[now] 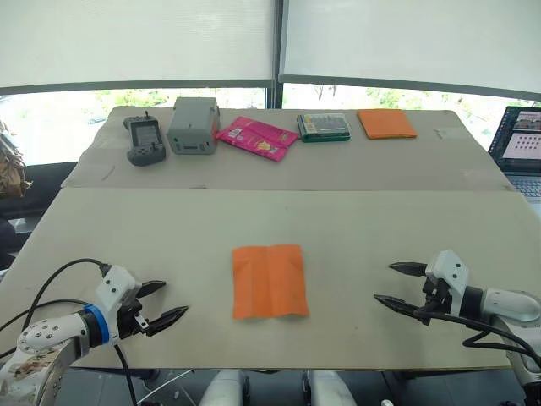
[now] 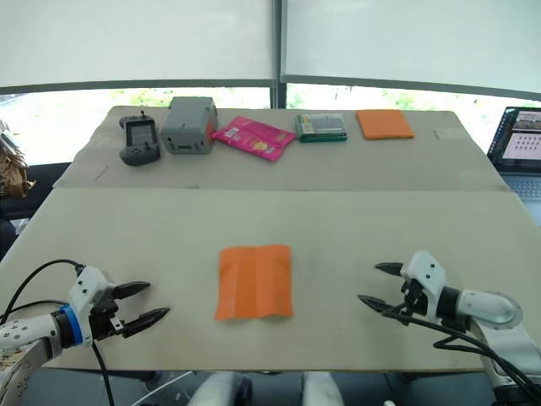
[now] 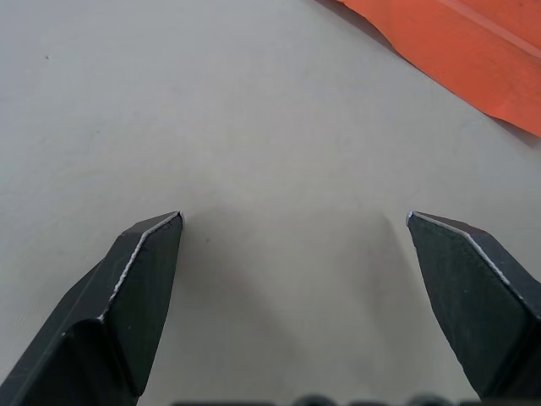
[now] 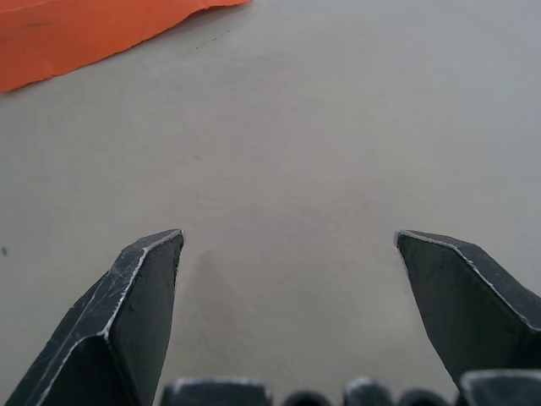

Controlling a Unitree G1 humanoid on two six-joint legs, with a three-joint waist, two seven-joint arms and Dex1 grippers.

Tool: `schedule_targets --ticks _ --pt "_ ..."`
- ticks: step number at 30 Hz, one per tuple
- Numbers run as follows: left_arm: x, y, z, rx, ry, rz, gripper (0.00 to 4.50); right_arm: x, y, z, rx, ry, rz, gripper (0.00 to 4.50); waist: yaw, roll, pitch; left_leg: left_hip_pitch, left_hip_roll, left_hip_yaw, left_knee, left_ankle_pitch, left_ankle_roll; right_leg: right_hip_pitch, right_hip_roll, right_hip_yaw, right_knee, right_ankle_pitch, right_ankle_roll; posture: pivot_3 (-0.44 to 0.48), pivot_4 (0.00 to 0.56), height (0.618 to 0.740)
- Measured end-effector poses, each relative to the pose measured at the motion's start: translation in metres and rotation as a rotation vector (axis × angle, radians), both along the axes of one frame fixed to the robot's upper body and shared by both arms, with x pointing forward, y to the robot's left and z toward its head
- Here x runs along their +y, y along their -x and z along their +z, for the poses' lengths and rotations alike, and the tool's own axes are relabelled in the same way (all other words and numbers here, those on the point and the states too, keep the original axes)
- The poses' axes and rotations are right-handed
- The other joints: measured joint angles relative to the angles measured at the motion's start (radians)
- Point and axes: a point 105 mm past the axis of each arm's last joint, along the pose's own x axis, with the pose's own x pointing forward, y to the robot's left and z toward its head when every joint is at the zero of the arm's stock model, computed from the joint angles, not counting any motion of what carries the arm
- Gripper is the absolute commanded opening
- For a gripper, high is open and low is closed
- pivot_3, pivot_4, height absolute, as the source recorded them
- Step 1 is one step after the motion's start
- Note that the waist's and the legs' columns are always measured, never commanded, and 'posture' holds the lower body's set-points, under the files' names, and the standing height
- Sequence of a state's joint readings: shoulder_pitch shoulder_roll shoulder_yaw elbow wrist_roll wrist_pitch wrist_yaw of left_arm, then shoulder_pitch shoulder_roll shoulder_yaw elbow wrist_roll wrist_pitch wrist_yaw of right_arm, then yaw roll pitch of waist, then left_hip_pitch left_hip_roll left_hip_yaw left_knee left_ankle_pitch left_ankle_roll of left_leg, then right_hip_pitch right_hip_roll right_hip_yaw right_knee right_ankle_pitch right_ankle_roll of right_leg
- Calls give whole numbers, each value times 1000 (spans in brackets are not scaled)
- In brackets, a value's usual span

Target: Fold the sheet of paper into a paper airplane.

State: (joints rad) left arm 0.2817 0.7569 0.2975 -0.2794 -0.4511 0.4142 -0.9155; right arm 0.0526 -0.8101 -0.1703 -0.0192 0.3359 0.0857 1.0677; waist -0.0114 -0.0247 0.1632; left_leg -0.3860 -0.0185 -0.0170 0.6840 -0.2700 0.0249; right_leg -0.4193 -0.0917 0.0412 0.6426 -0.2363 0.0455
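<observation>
While the sheet of paper (image 1: pixel 269 281) lies flat mid-bench (image 1: pixel 355 228) with only a centre crease, both sit spread, empty and well apart from it: left gripper (image 1: pixel 159 304), right gripper (image 1: pixel 396 283); next you pinch a corner and fold it toward the crease

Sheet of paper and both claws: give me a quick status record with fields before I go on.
sheet of paper: bright orange, creased down the middle, lying flat on the near table, centred between the claws
left claw: open, empty, low over the table, apart from the sheet on its left
right claw: open, empty, apart from the sheet on its right
table: bare around the sheet
far table: handheld controller, grey box, pink packet, smooth orange rectangle
fold progress: no airplane shape yet
</observation>
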Motion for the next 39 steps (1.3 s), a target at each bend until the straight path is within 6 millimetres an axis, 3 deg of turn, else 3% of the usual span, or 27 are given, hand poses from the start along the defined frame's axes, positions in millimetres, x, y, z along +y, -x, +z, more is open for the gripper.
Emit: schedule_targets --ticks 5,10,17,23,31,35,39 --pt "-9 4 4 58 99 -15 4500 1 1 6 47 29 28 4426 0 1 0 -1 0 1 0 0 0 -1 -1 1 1 0 0 0 150 740" --pt "-40 -7 53 6 219 -174 4500 42 -6 57 14 26 167 4426 0 1 0 0 1 -2 0 0 0 -1 1 -1 2 0 0 0 150 740" --pt "-75 -16 78 -36 108 -385 4500 89 4 61 56 79 314 4426 2 0 0 -3 -1 -1 0 0 0 -2 0 -1 0 0 0 0 150 740" --pt "-96 -40 63 -72 -62 -453 2628 105 9 45 58 136 317 4500 8 0 0 -3 -2 -1 0 0 0 -1 0 -1 0 0 0 0 150 740" --pt "-123 -67 30 -70 -122 -526 20 93 5 27 66 189 200 4500 12 0 1 -4 -3 -1 1 1 0 -3 1 -1 0 0 0 0 150 740" --pt "-131 -65 9 -66 -179 -582 20 86 4 22 82 169 119 4500 9 0 1 -4 -2 -1 1 1 0 -2 1 -1 0 0 0 0 150 740" --pt "-135 -67 6 -97 -190 -594 20 88 1 21 75 131 79 4500 10 0 1 -3 -2 -2 1 1 0 -1 1 -1 0 0 0 0 150 740"
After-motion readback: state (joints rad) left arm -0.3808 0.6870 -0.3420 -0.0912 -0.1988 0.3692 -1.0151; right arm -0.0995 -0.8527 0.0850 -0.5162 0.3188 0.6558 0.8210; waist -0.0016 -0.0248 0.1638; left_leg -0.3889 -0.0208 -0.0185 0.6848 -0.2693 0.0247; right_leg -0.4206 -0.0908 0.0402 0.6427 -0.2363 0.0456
